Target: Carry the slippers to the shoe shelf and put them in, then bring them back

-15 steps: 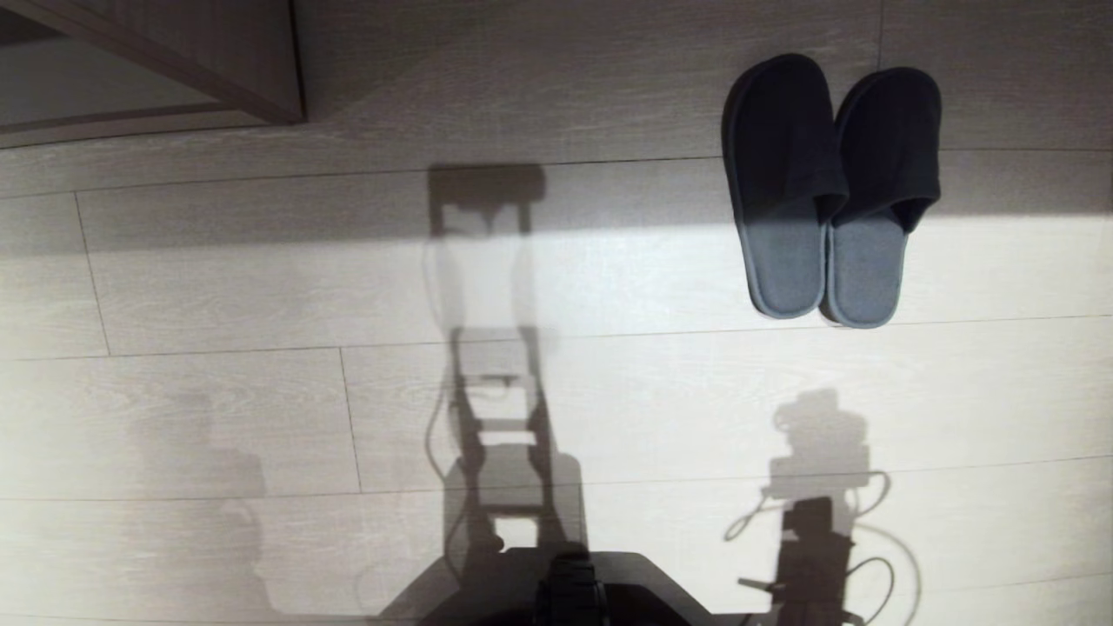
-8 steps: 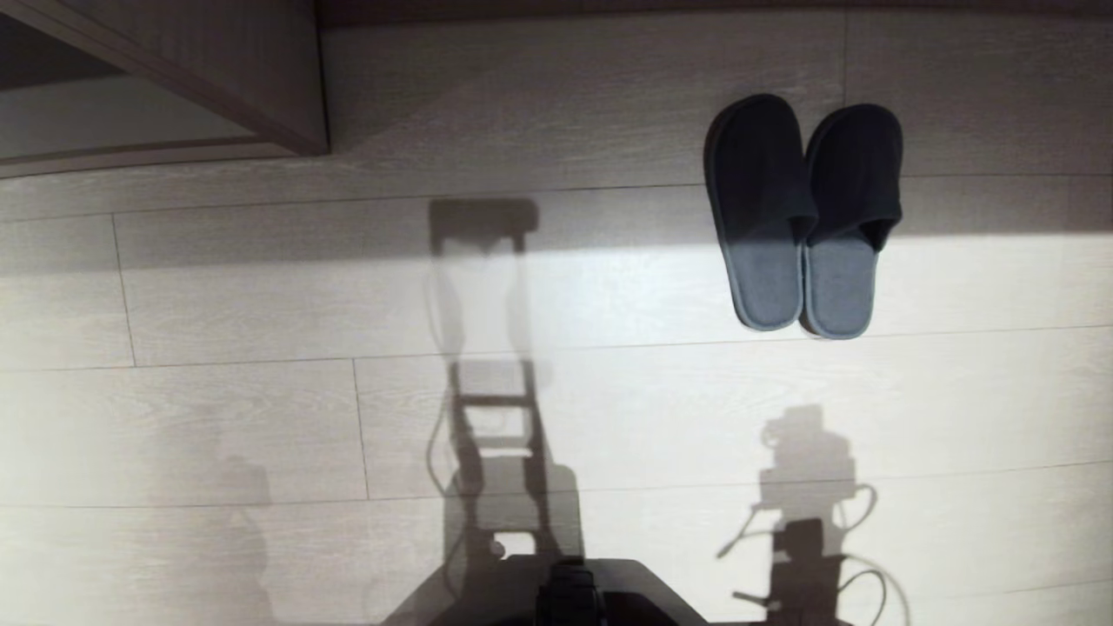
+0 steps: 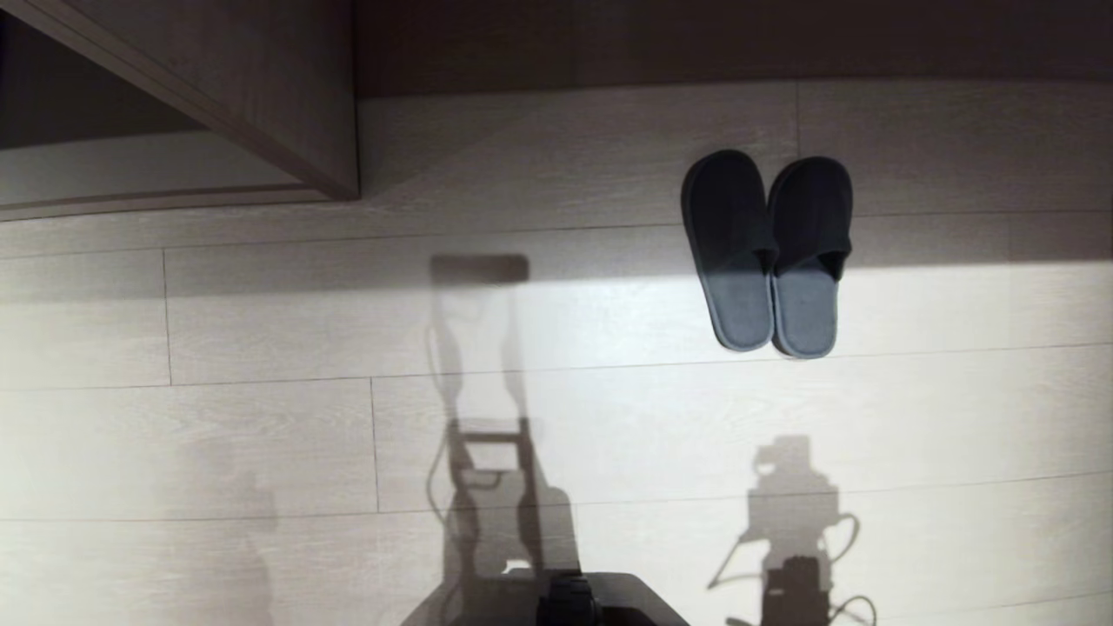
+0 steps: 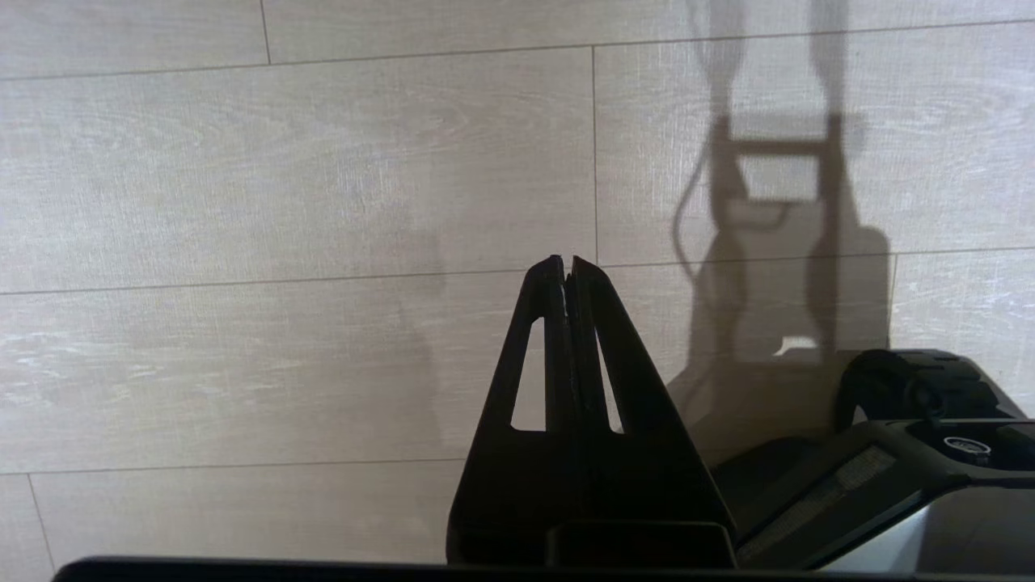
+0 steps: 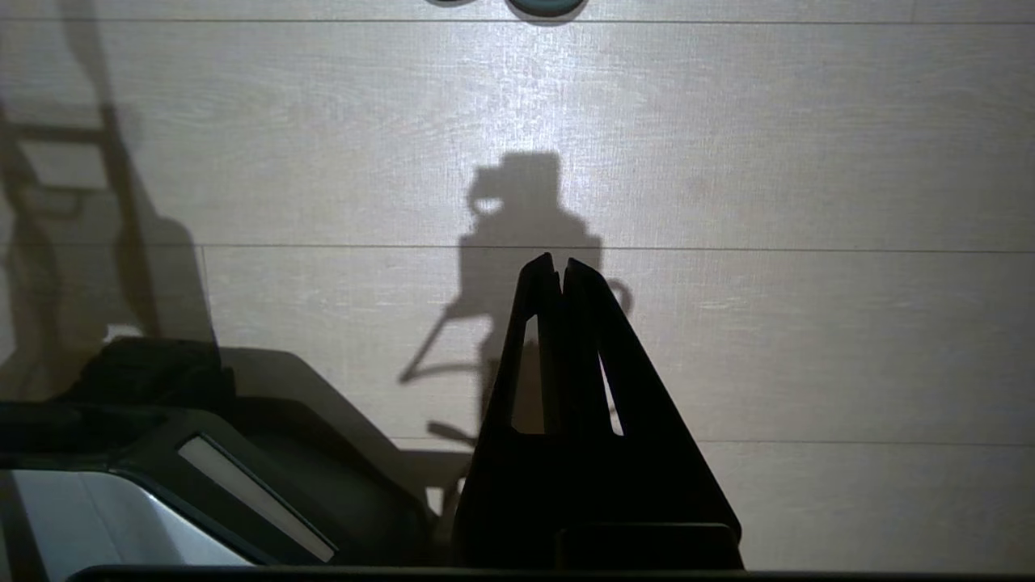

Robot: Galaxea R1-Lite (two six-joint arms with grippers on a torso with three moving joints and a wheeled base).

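The slippers (image 3: 767,254), a grey-blue backless pair, lie side by side on the pale plank floor to the right, toes in shadow and pointing away from me. Just their heel ends (image 5: 546,6) show at the edge of the right wrist view. The shoe shelf (image 3: 287,96), wood-grain with dark edge trim, stands at the far left with an open compartment. Neither gripper shows in the head view. My left gripper (image 4: 566,260) hangs shut over bare floor. Above the floor short of the slippers, my right gripper (image 5: 559,259) is shut too, holding nothing.
A dark strip of floor runs behind the slippers. My own base (image 3: 565,604) sits at the near edge, and it shows beside each gripper (image 4: 914,404) (image 5: 162,404). Shadows of my arms and torso fall on the floor.
The whole head view has shifted: floor, slippers and shelf slide down the picture and look smaller, and the dark strip of floor has come into view. The slippers have not moved on the floor.
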